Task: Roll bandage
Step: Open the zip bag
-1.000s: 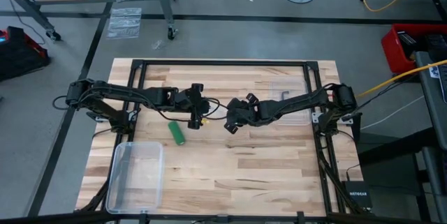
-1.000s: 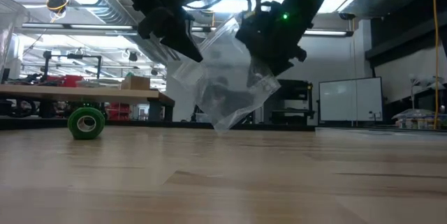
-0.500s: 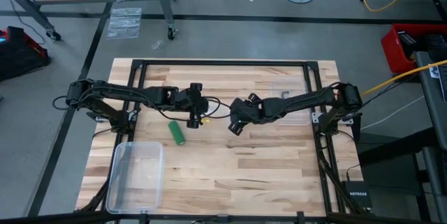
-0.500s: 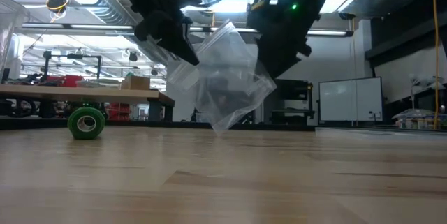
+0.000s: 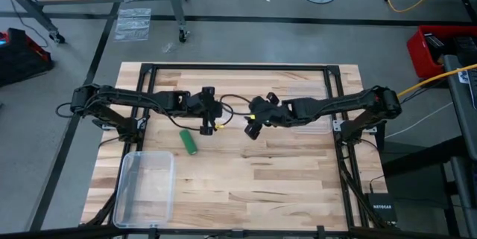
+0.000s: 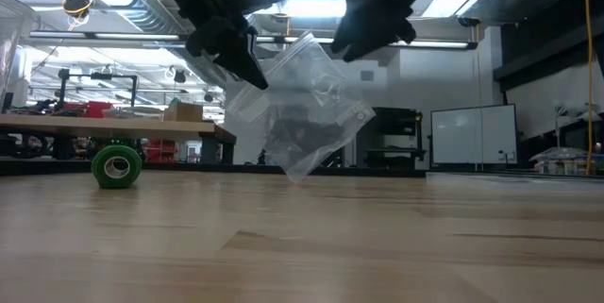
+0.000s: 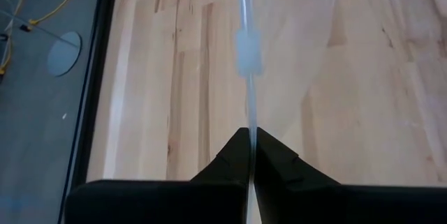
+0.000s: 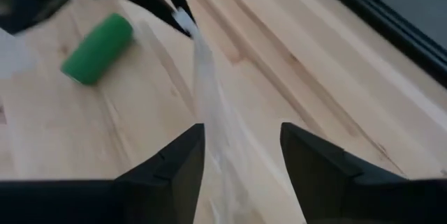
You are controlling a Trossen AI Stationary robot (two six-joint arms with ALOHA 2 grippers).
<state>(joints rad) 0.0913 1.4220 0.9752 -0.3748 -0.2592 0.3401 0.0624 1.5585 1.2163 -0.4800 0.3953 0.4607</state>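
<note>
The bandage is a small green roll (image 5: 190,141) lying on its side on the wooden table, to the left of both grippers; it also shows in the low view (image 6: 116,165) and the right wrist view (image 8: 98,48). My left gripper (image 5: 215,126) is shut on a clear plastic bag (image 6: 307,105) that hangs over the table's middle. My right gripper (image 5: 253,129) stands open just to the right of and above the bag (image 8: 209,105), whose thin edge runs between its fingers (image 8: 241,151). I cannot tell whether a finger touches the bag. My left gripper pinches the bag's upper edge (image 7: 249,123) between its two shut fingers, seen edge-on in its wrist view. The fingers (image 6: 243,69) come slanting down from the table's left. The bag hangs below them, crumpled, its lowest corner (image 6: 300,176) close to the tabletop.
A clear plastic box (image 5: 145,187) stands at the near left corner. A flat clear packet (image 5: 307,99) lies at the far right of the table. A dark metal frame (image 5: 238,66) runs around the tabletop. Bare wood lies near the front.
My right gripper has risen. The bag stays hanging from my left gripper and its right side has spread out a little. The green roll has not moved.
</note>
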